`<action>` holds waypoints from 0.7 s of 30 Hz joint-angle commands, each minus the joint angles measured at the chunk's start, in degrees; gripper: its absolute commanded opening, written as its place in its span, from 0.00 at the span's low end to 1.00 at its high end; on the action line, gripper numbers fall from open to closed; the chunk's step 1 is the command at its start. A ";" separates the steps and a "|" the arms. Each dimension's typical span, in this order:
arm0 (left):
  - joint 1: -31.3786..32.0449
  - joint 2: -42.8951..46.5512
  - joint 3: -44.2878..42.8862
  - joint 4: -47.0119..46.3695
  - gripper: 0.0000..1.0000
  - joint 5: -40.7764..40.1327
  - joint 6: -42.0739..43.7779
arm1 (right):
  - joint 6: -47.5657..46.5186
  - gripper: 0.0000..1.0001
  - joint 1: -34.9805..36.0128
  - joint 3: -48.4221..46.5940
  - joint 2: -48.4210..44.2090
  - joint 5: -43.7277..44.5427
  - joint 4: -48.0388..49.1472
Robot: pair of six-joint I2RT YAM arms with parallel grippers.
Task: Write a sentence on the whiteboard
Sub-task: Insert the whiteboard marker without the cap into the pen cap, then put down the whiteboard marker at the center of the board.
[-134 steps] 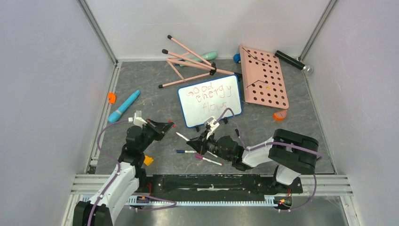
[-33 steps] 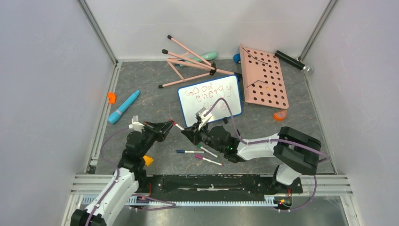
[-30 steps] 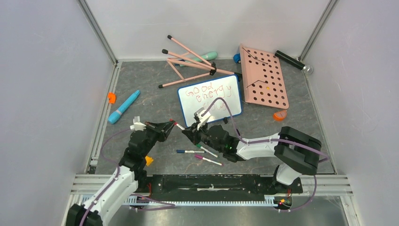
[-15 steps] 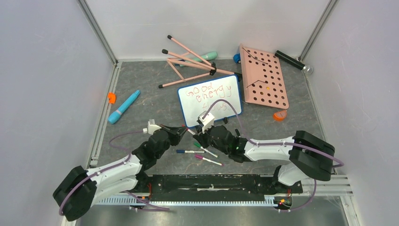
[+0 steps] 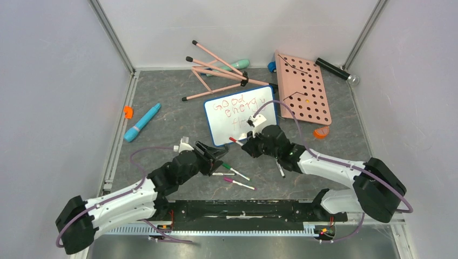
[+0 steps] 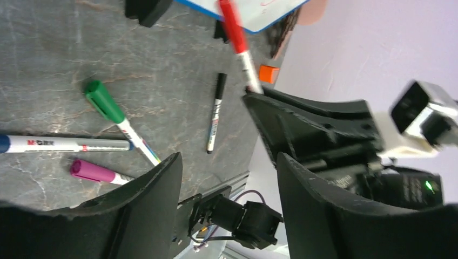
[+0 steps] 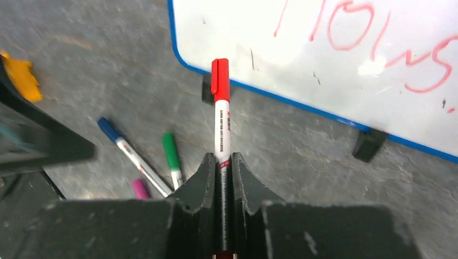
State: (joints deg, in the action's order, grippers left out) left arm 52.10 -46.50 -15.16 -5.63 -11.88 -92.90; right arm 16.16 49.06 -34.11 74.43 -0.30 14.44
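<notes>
Three loose markers [image 5: 233, 171] lie near the whiteboard [image 5: 240, 116], beside the left end effector [image 5: 217, 155].

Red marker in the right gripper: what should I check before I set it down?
1. Grip on the red marker: ok, the right gripper is shut on its barrel.
2. Its cap: ok, on and covering the tip.
3. The sentence on the whiteboard: ok, three red lines, the last partly behind the right arm.
4. The left gripper: ok, open and empty.
5. Landing spot: cannot tell; the green marker, blue marker and pink marker lie close by.
</notes>
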 commanded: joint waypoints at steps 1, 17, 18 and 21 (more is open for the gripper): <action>-1.13 5.00 -4.97 13.94 0.71 -2.41 7.21 | -6.75 0.00 -1.95 -8.75 0.19 -9.64 -23.69; -3.08 8.27 -17.22 28.38 0.76 -9.82 38.85 | -17.62 0.00 -1.39 -33.40 4.77 3.72 -67.69; -3.12 7.95 -18.26 29.26 0.76 -10.54 40.12 | -17.50 0.00 -0.83 -35.72 5.84 5.78 -69.39; -3.15 7.54 -19.91 30.94 0.76 -11.75 42.44 | -17.22 0.00 0.27 -39.65 8.42 8.77 -72.05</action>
State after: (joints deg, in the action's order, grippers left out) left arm 49.23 -38.39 -31.48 21.39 -19.09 -59.79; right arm -0.08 47.90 -67.26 80.40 2.31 -50.61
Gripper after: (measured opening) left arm 0.754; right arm 0.101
